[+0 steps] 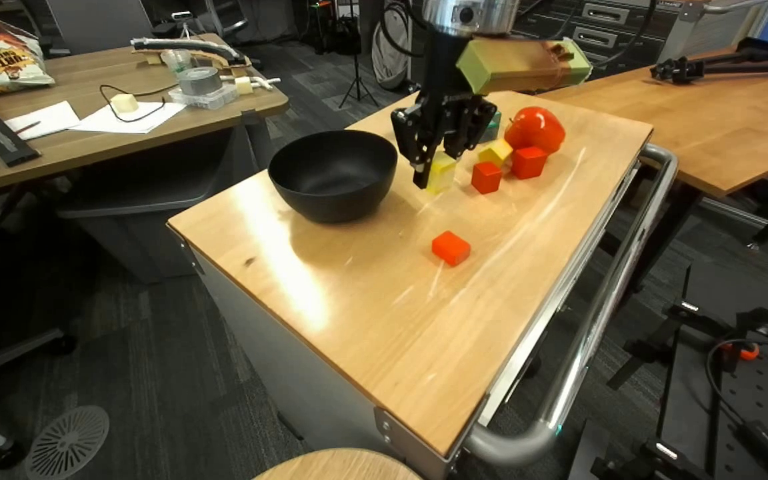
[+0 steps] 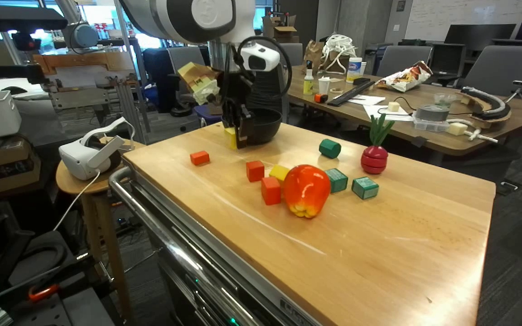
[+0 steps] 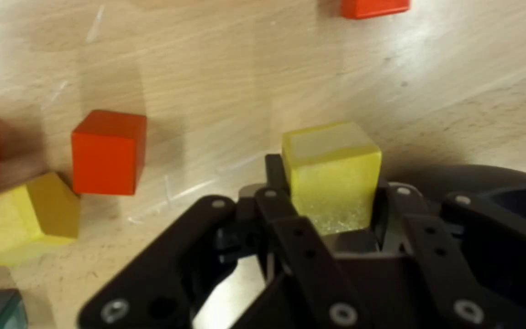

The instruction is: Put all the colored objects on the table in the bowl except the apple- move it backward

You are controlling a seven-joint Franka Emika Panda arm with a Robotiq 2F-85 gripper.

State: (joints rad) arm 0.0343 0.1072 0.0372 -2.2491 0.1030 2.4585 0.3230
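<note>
My gripper (image 1: 436,167) is shut on a yellow block (image 3: 334,178) and holds it low over the table (image 2: 401,235), just beside the black bowl (image 1: 337,193). I cannot tell whether the block touches the table. The bowl's rim shows at the wrist view's right edge; its inside is partly hidden. Three red-orange blocks (image 2: 200,157) (image 2: 255,171) (image 2: 271,190) lie on the table. A second yellow block (image 2: 279,172) sits near the apple (image 2: 307,190), which is large and red-orange. Green blocks (image 2: 336,180) (image 2: 365,187), a green cylinder (image 2: 330,148) and the dark-red fruit with green stem (image 2: 374,159) lie beyond.
A metal rail (image 1: 597,333) runs along one table edge. A cluttered desk (image 1: 104,73) stands past the bowl's side, and a bare wooden desk (image 1: 744,120) on the opposite side. A stool with a white headset (image 2: 84,158) stands by the table's end.
</note>
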